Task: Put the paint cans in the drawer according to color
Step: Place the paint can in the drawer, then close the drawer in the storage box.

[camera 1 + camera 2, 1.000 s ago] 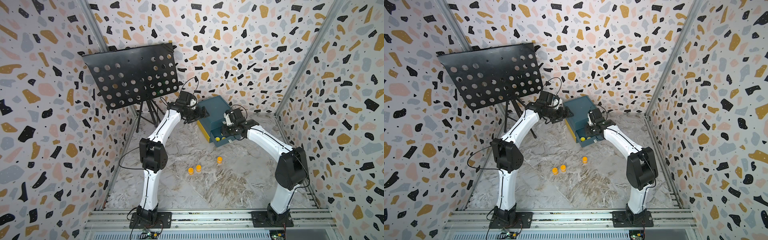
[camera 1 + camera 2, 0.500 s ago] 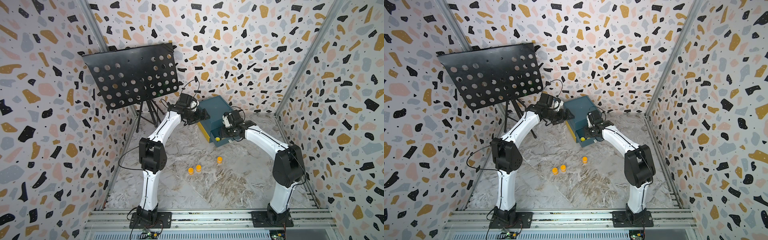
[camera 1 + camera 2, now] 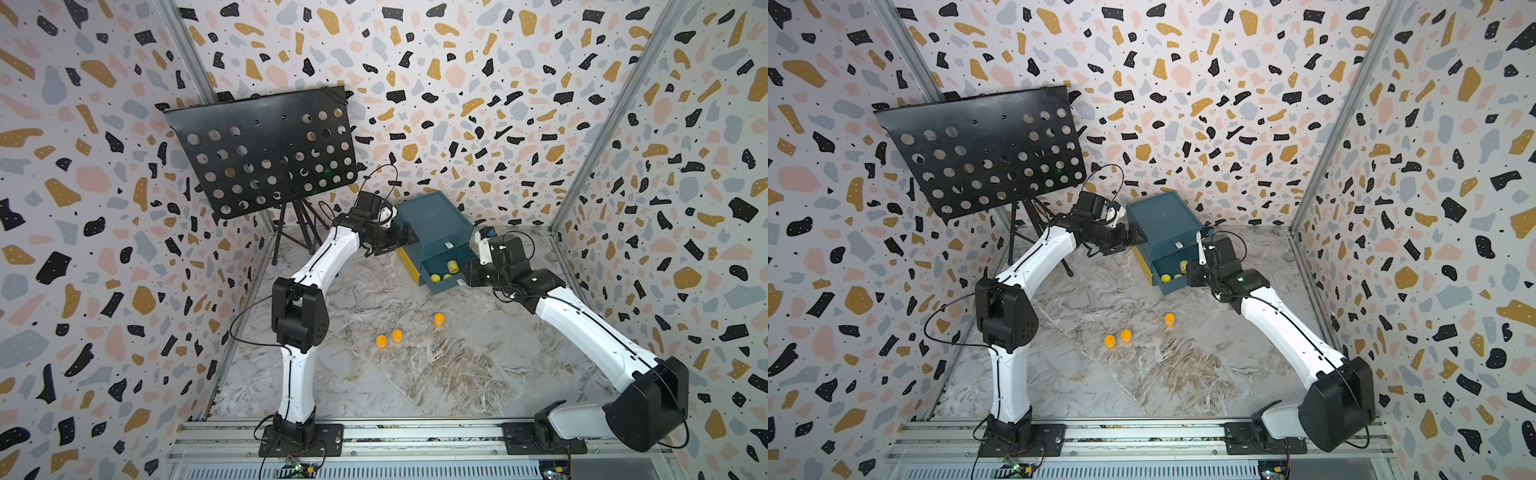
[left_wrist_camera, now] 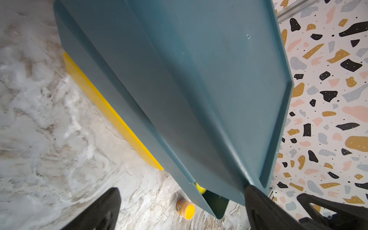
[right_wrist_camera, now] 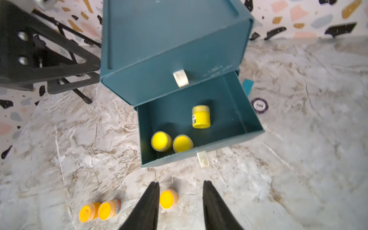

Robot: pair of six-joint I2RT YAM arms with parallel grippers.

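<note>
Your two top views hang high over the arm bases [image 3: 299,440] and face the speckled terrazzo back wall [image 3: 457,62], far enough off to hold the whole marble-patterned worktop [image 3: 415,374]. Your left wrist view is pressed close to the teal boxy drawer cabinet [image 4: 199,79], just beyond the left hand [image 4: 181,187]. Your right wrist view looks past the right hand [image 5: 180,182] into its open teal drawer [image 5: 229,111]. All four share that cabinet.
</note>
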